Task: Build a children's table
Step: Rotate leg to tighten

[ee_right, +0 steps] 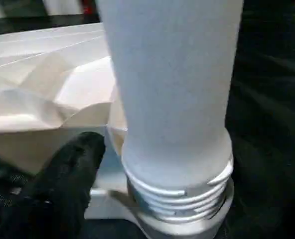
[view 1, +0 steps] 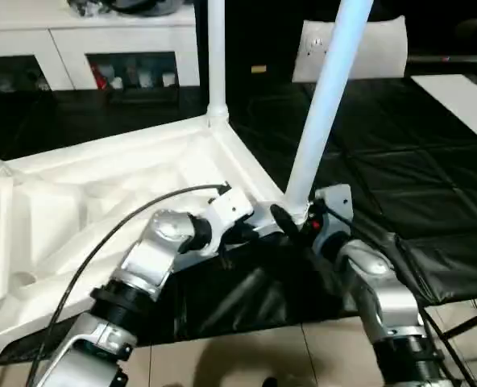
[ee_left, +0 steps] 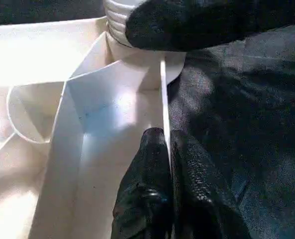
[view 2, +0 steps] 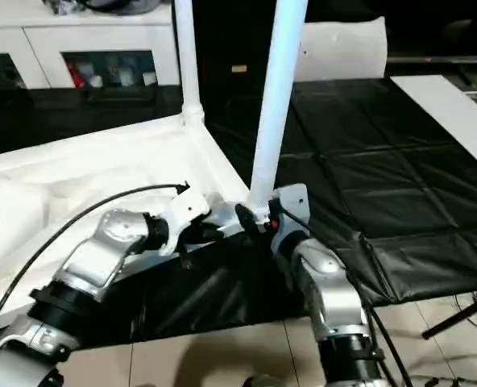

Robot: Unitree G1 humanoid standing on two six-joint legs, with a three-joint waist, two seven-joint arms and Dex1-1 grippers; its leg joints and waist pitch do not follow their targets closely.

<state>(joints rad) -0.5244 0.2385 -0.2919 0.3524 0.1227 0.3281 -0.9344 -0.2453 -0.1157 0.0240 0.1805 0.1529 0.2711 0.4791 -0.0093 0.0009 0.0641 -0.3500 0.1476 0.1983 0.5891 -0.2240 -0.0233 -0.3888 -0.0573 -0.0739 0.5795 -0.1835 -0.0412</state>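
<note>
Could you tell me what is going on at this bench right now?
A humanoid robot is assembling a white children's table. The tabletop lies upside down on a black mat. One leg already stands in the far corner socket. The left gripper pinches the tabletop's rim near the closer corner, while the right gripper sits at the base of a second leg, whose threads still show above its socket.

Table top (view 1: 101,185) is plain white all over, ribs included, and both legs are white too, though the near leg (view 1: 327,97) has a slightly bluish tint next to the far leg (view 1: 215,56). It sits on a black mat (view 1: 400,169) with a grid of creases. Gripper fingers (ee_left: 157,199) are black, forearms (view 1: 150,258) silver, floor (view 1: 246,355) beige tile, cabinet (view 1: 77,36) white.
</note>
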